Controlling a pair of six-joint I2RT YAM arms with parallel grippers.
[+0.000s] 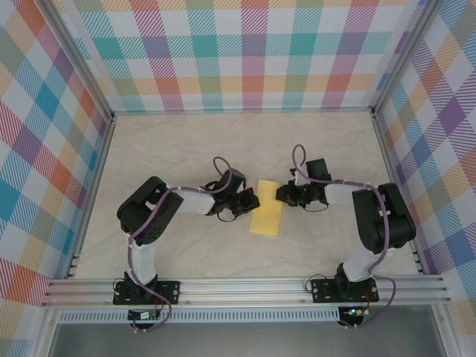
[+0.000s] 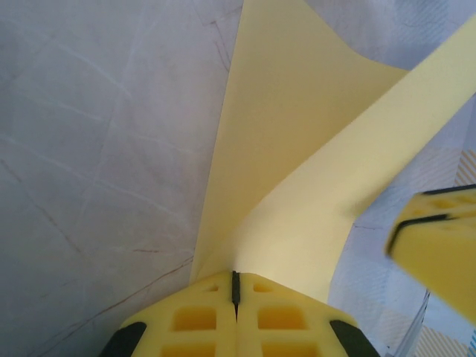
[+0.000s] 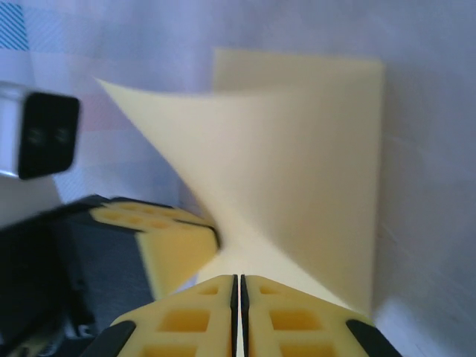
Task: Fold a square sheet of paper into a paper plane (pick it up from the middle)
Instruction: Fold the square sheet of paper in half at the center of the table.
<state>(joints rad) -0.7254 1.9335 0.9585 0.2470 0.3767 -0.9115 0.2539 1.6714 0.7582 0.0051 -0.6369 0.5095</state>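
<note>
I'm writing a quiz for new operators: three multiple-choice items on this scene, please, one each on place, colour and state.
1. Where is the sheet of paper? A by the far wall; B between the two hands; C beside an arm's base.
2. Its colour? A white; B blue; C yellow.
3. The left hand is: A shut on the paper; B open above it; C shut on nothing.
Key: B, it bridges left hand and right hand; C, yellow in every view; A, its jaws meet on the paper's edge.
</note>
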